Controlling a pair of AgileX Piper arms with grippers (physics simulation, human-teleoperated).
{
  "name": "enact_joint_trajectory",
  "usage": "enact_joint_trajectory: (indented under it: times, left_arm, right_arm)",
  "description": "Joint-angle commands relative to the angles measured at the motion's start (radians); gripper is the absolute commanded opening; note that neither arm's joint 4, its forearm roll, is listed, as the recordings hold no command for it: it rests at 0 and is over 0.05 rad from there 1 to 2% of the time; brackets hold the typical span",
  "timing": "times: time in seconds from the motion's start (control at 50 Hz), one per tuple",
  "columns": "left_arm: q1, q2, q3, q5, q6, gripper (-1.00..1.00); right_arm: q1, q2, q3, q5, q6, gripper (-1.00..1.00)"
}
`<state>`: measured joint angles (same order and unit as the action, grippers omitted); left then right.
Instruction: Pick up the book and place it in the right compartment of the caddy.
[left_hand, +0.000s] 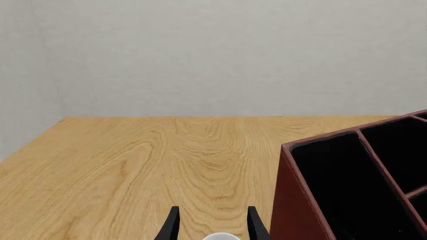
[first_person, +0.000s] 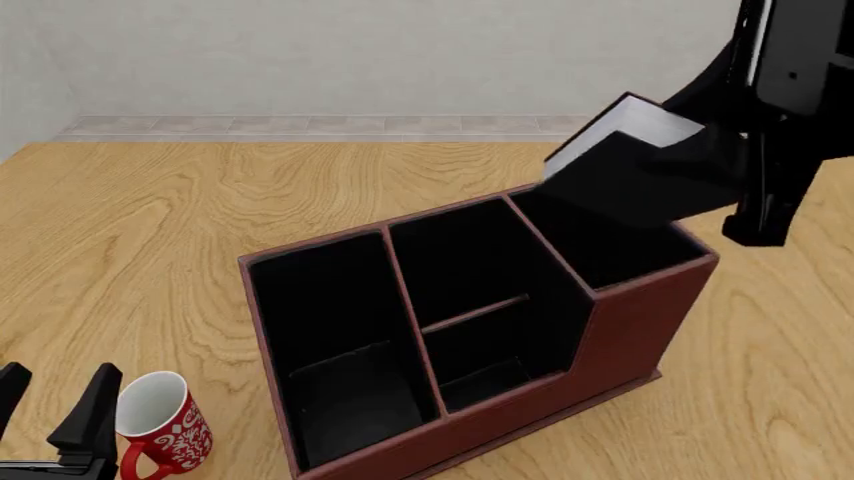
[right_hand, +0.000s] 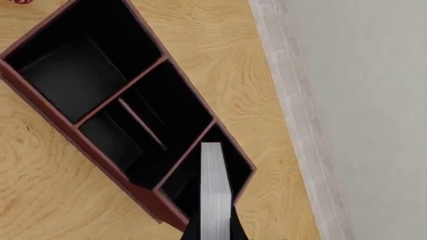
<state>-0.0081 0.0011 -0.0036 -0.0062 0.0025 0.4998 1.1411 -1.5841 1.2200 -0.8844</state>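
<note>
- Two hands are in the scene, and only the right one matters for the coming move; going from left to right:
- Left hand is low at the near left of the tabletop, open with nothing between its fingers, just beside the red-and-white mug. It is well apart from the book.
- Next is the caddy, standing at an angle on the tabletop. Its wide low-fronted section is at the left, the cross-divided section is in the middle, and the right compartment is at the far right end.
- Book is in the air, tilted, its white page edges facing up and left. Its lower end is at the mouth of the right compartment, and I cannot tell if it touches the wall.
- Right hand is closed on the book, with a dark finger on each cover in the right wrist view. There the long axis of the book points straight down into the narrow end section.
- I judge that the move left is mostly downward, along this axis; the book still needs turning to line up with the compartment.
</note>
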Motion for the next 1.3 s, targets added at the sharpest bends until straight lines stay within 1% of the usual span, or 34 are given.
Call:
enact_joint_trajectory:
  times: [0.02, 0.18, 0.22, 0.3, 0.36, 0.48, 0.52, 0.56, 0.66, 0.68, 0.74, 0.96, 1.3]
  left_arm:
    - [-0.002, 0.001, 0.001, -0.001, 0.0, 1.0]
    - [-0.002, 0.001, 0.0, 0.0, 0.0, 1.0]
    - [-0.002, 0.001, 0.001, -0.001, 0.0, 1.0]
    - [-0.002, 0.001, 0.002, -0.001, 0.0, 1.0]
    - [-0.002, 0.001, 0.002, -0.001, 0.0, 1.0]
    - [-0.002, 0.001, 0.002, -0.001, 0.0, 1.0]
    - [-0.002, 0.001, 0.002, -0.002, 0.0, 1.0]
    - [-0.002, 0.001, 0.002, -0.001, 0.0, 1.0]
    - [-0.002, 0.001, 0.002, -0.001, 0.0, 1.0]
    - [-0.002, 0.001, 0.002, -0.001, 0.0, 1.0]
    - [-0.002, 0.001, 0.002, -0.001, 0.0, 1.0]
    - [-0.002, 0.001, 0.002, -0.001, 0.0, 1.0]
    - [-0.002, 0.001, 0.002, -0.001, 0.0, 1.0]
  right_arm:
    - [-0.073, 0.04, -0.038, 0.0, 0.024, -1.0]
    - [-0.075, 0.082, -0.051, 0.0, 0.045, -1.0]
    - [-0.091, 0.091, -0.053, 0.0, 0.042, -1.0]
    - [-0.085, 0.101, -0.052, 0.0, 0.053, -1.0]
    - [-0.109, 0.107, -0.047, 0.0, 0.043, -1.0]
    - [-0.116, 0.115, -0.044, 0.0, 0.048, -1.0]
    - [-0.128, 0.117, -0.041, 0.0, 0.042, -1.0]
    - [-0.121, 0.118, -0.035, 0.0, 0.049, -1.0]
    - [-0.142, 0.125, -0.03, 0.0, 0.048, -1.0]
    - [-0.133, 0.126, -0.029, 0.0, 0.058, -1.0]
    - [-0.141, 0.127, -0.029, 0.0, 0.054, -1.0]
    - [-0.141, 0.14, -0.025, 0.0, 0.073, -1.0]
    - [-0.148, 0.158, -0.025, 0.0, 0.086, -1.0]
